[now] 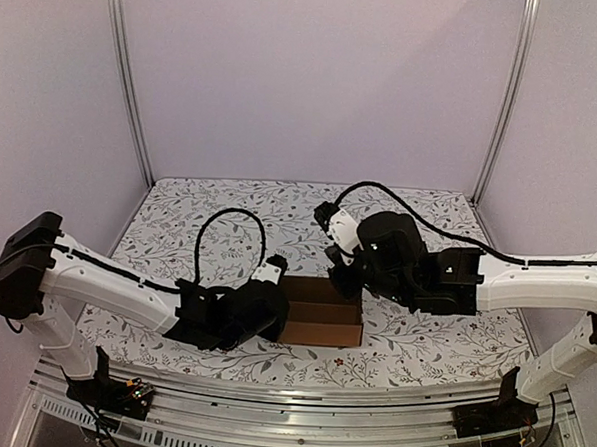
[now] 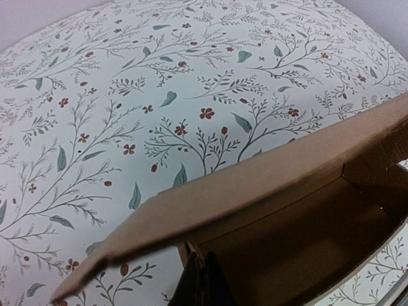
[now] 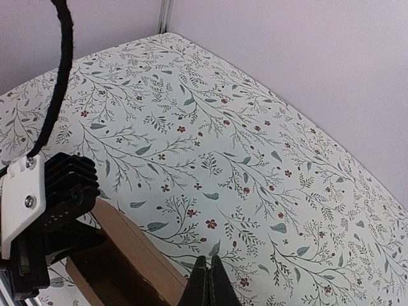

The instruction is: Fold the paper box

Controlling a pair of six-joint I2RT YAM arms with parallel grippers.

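**DESK:** Where is the paper box point(image 1: 321, 320) lying, and what are the arms doing with it?

**FIELD:** It is sitting open-topped on the flowered bench point(image 1: 423, 340), near the front edge and between the two arms. The left gripper point(image 2: 202, 282) is working at the box's left end, its jaws closed tight beneath the long flap point(image 2: 255, 182), which is leaning outward over the cloth. The wrist view is not showing whether cardboard is being pinched between those jaws. The right gripper point(image 3: 207, 282) is hovering at the far right corner, jaws pressed together, well above the box. It appears to be holding nothing.

**DESK:** What is the step calling for?

**FIELD:** By my reading, the long flap is waiting to be brought over the open cavity. The left arm should be anchoring its end without crushing the corner. The right arm, shut like a blunt pusher, should be pressing the flap's outer face. That means starting low near the crease, then sweeping along the length, so the flap is bending on the score rather than buckling midway.

**DESK:** Risks?

**FIELD:** A carton this light is probably going to be sliding on the cloth if pushed unbraced. A push landing too high could be levering the whole box up.
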